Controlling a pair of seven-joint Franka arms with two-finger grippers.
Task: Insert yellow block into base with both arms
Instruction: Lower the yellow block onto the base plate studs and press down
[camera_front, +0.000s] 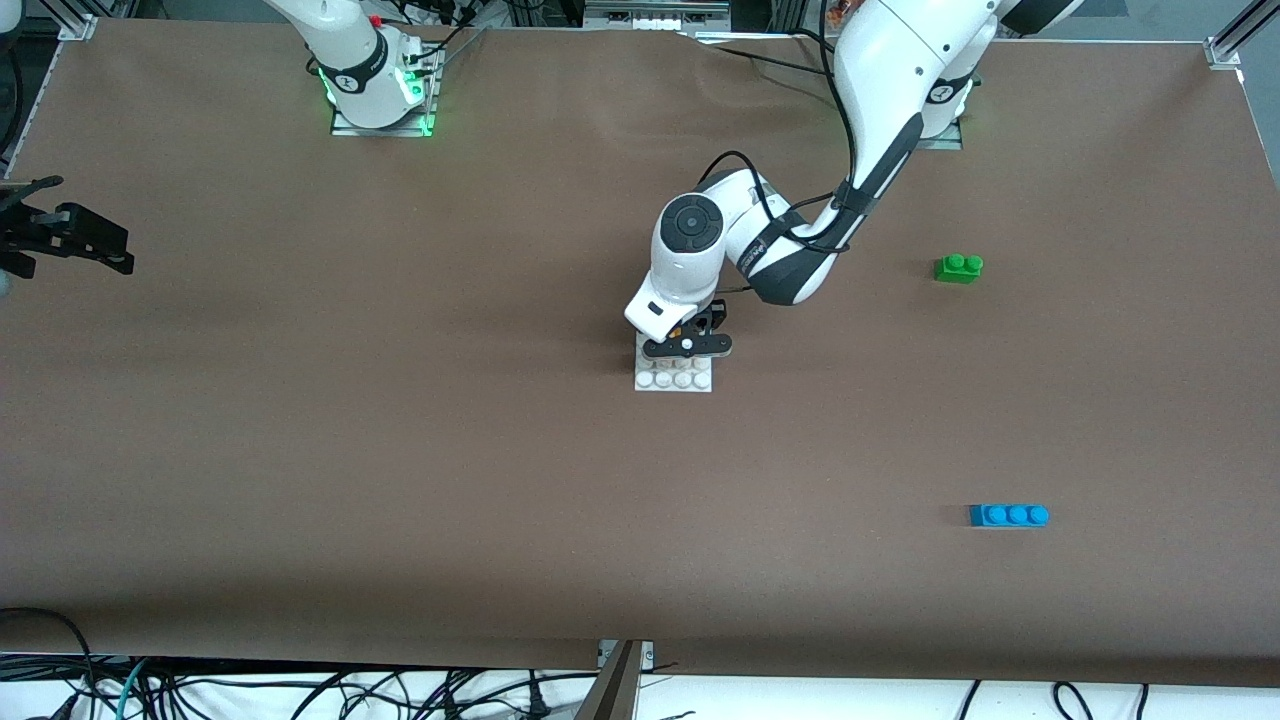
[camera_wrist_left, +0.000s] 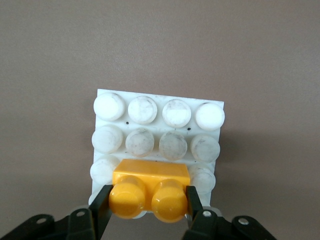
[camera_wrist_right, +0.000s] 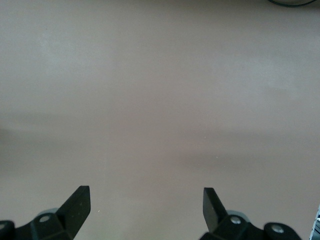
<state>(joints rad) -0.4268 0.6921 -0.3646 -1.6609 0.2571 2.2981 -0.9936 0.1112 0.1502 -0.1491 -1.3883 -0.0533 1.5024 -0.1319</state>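
**Three cameras, one shared patch**

The front view looks down from high across the table (camera_front: 400, 480), facing both arm bases along its top. The left wrist view looks close down on the base (camera_wrist_left: 159, 132) and yellow block (camera_wrist_left: 150, 187), which the front view also shows at mid-table (camera_front: 673, 378). The right wrist view faces bare tabletop (camera_wrist_right: 160, 100) near the right arm's end.

Even, soft overhead light; faint shadows on the table (camera_front: 400, 450); wrist views slightly hazy.
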